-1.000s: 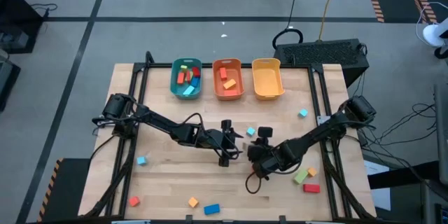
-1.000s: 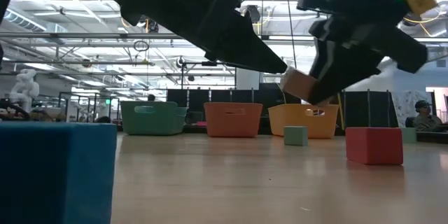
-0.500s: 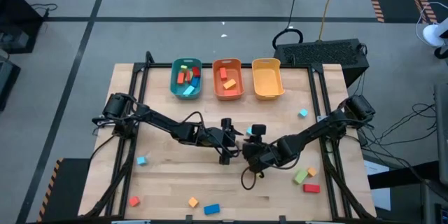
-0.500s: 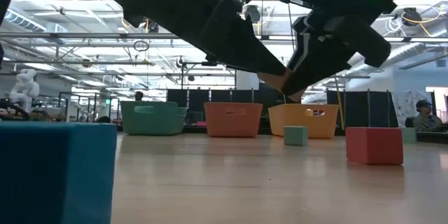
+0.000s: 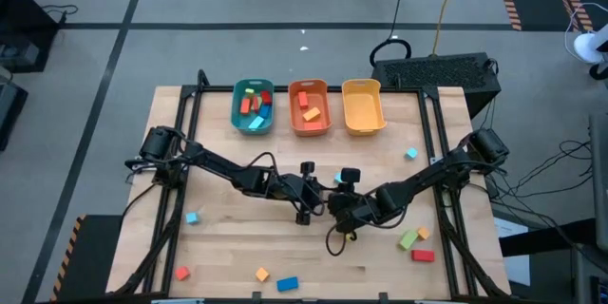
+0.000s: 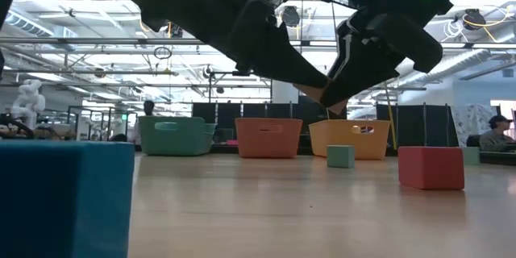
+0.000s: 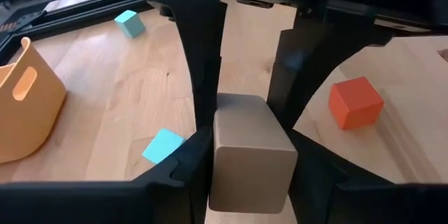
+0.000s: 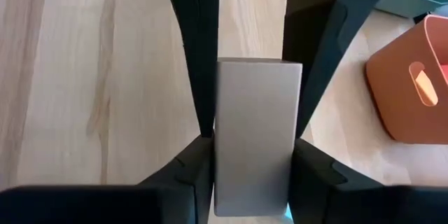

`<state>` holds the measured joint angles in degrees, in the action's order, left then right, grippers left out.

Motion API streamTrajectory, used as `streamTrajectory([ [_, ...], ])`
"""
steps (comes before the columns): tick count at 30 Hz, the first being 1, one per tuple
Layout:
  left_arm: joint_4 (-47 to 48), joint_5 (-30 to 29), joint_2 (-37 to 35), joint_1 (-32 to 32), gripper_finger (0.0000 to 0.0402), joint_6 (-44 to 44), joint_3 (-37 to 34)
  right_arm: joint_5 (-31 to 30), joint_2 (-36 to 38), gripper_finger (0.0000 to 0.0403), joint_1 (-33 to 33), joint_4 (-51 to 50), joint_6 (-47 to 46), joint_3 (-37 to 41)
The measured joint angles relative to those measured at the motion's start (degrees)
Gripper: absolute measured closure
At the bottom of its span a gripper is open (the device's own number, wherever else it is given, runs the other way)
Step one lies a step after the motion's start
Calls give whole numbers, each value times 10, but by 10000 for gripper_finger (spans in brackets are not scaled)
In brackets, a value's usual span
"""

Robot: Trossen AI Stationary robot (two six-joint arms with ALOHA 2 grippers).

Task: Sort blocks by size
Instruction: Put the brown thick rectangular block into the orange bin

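Both sets of my jaws, left gripper [image 5: 313,197] and right gripper [image 5: 334,201], seemingly pinch one tan block [image 7: 250,150] above mid-counter [image 5: 228,247]. Handing over well means one set spreads only once the other grips firmly.

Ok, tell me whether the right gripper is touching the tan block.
Touching: the right wrist view shows the right gripper with its fingers pressed against both sides of the tan block.
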<state>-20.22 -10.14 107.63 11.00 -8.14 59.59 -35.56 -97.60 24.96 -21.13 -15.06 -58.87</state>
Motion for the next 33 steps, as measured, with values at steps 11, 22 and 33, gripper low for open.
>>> streamTrajectory([
  [11, 2, -31, 0, -3, 265, 14, 0, -30, 0, 194, 1, -157, -145, 0],
  [22, 27, -36, 0, -43, 265, 34, 0, -61, 0, 187, 25, -335, -315, 31],
  [33, 72, -36, -19, -118, 265, 30, 1, -42, 0, 188, 29, -281, -387, 120],
])
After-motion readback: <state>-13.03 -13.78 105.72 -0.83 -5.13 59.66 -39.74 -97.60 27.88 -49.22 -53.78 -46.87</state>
